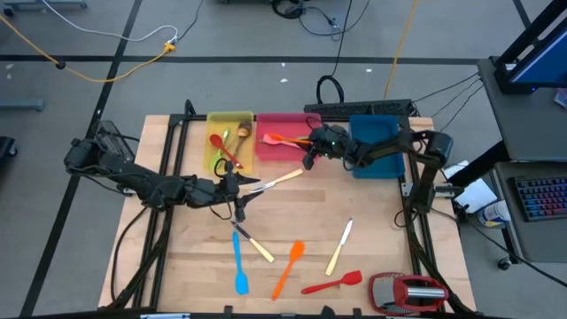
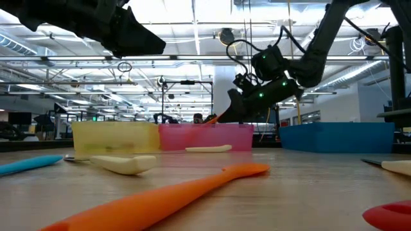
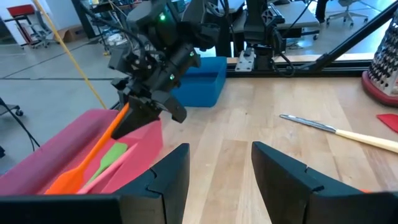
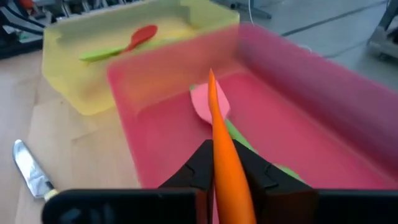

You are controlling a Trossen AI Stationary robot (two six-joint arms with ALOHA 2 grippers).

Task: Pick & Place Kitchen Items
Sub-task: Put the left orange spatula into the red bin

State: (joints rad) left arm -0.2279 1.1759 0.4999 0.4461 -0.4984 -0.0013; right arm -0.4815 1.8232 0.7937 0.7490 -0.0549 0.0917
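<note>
- An orange spatula is being gripped by its handle in the right gripper, fingers clenched on it, blade end reaching into the pink tray.
- A pink spatula and a green one are lying inside the pink tray, under the orange blade.
- The right gripper is hovering at the pink tray's near edge, on the side toward the blue tray.
- The yellow tray is sitting against the pink tray's other side, holding a red spoon and a green utensil.
- A cream-handled knife is lying on the table just in front of the pink tray.
- The left gripper is hanging released, holding nothing, in front of the yellow tray, near that knife.
- Farther from the pink tray, toward the table's front, are lying a blue spatula, a second orange spatula, a second knife, a third knife and a red spatula.
</note>
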